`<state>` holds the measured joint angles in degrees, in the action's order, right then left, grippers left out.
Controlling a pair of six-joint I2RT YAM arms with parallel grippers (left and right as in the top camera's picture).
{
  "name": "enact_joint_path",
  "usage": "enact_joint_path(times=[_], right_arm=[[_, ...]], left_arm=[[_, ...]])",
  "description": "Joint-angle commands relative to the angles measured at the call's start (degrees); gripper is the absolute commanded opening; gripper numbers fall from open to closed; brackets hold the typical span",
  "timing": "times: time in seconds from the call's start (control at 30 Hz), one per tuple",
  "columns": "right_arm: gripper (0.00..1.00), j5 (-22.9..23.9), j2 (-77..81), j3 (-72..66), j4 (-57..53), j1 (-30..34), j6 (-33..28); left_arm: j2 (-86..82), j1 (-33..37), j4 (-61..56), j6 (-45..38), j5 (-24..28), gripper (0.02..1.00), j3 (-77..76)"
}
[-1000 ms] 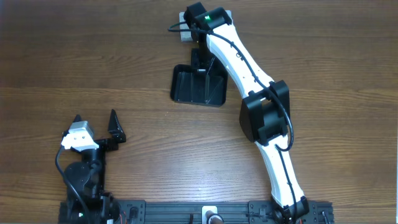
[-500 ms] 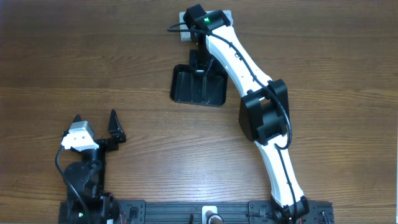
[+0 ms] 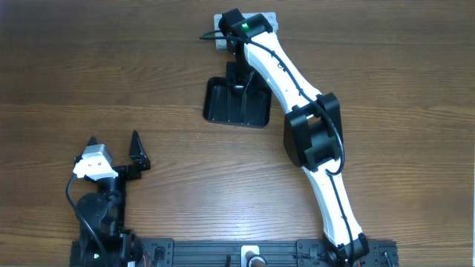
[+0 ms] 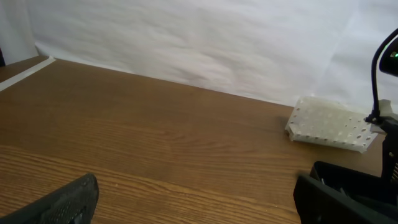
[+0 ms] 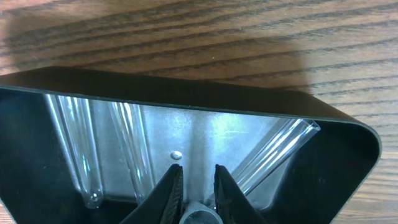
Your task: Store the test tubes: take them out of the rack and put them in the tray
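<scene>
– Right pincer (image 5: 197, 177): what has it got?
– Its fingers are closed to a narrow gap on a test tube (image 5: 199, 216). The tube's open rim shows between them, directly over the tray (image 5: 348, 155).
– And inside the tray?
– Three tubes (image 5: 134, 149) lie on its floor, two side by side and one slanted apart from them.
– So which step is this?
– The drop-off, I'd judge: the tube hangs over the tray, not yet released.
– Next move?
– Probably lower a little, tip the tube flatter, then part the fingers so it settles beside the others without knocking glass.
– The left pincer (image 3: 113, 141)?
– Spread wide, holding nothing, over the desk (image 3: 89, 67) well apart from the tray. The rack (image 4: 329, 122) sits just beyond the tray; I cannot tell whether any tubes remain in it.
</scene>
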<state>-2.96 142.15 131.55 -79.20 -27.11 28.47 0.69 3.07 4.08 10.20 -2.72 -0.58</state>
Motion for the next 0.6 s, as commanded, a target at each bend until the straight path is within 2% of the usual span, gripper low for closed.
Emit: enact_joint_path(times=[0.03, 0.17, 0.3, 0.43, 0.6], right_arm=[[0.248, -0.44, 0.92, -0.42, 0.17, -0.46, 0.22], [0.400, -0.44, 0.68, -0.22, 0.37, -0.46, 0.11], [0.509, -0.70, -0.92, 0.13, 0.09, -0.33, -1.40], [0.722, -2.19, -4.87, 0.15, -1.22, 0.31, -3.30], [0.840, -2.14, -10.32, 0.15, -2.43, 1.05, -6.62]], left_arm=[[-0.37, 0.15, 0.04, -0.81, 0.74, 0.996, 0.24], [-0.37, 0.15, 0.04, -0.81, 0.74, 0.998, 0.24], [-0.37, 0.15, 0.04, -0.81, 0.74, 0.998, 0.24], [-0.35, 0.15, 0.02, -0.81, 0.74, 0.998, 0.24], [-0.37, 0.15, 0.04, -0.81, 0.74, 0.998, 0.24]])
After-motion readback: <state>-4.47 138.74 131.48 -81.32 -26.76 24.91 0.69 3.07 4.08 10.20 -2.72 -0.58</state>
